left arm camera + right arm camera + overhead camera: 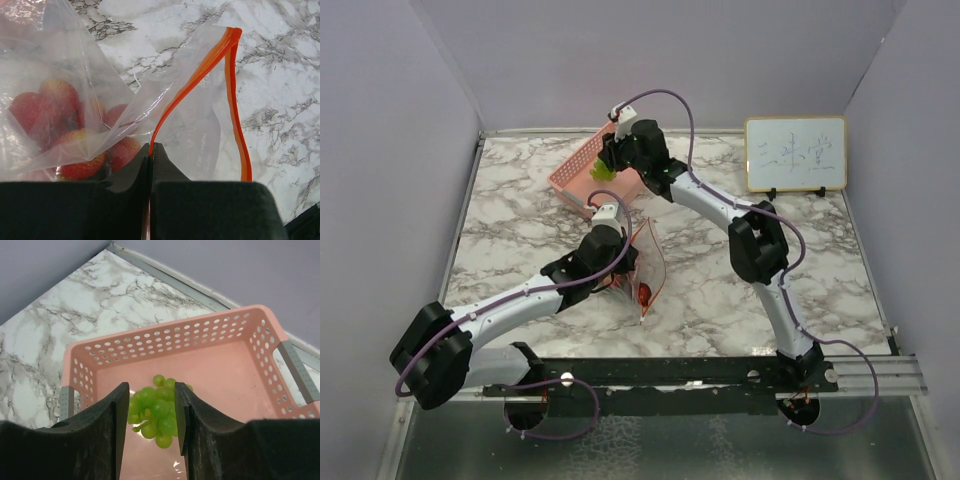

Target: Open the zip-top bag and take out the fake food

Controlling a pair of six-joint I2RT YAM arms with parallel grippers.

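Observation:
The zip-top bag (648, 262) stands crumpled at mid-table, its red-orange zip strip (200, 75) parted into two bands. My left gripper (620, 262) is shut on one band of the strip (150, 150). Glossy red fake food (60, 130) lies inside the bag, seen through the plastic; it also shows in the top view (645, 293). My right gripper (612, 158) hangs over the pink mesh basket (582, 172). A green grape cluster (159, 410) lies below its fingers, on the basket floor (225, 385).
A small whiteboard with writing (795, 153) stands at the back right. Grey walls close in the marble table (740, 290) on three sides. A black rail (680, 372) runs along the near edge.

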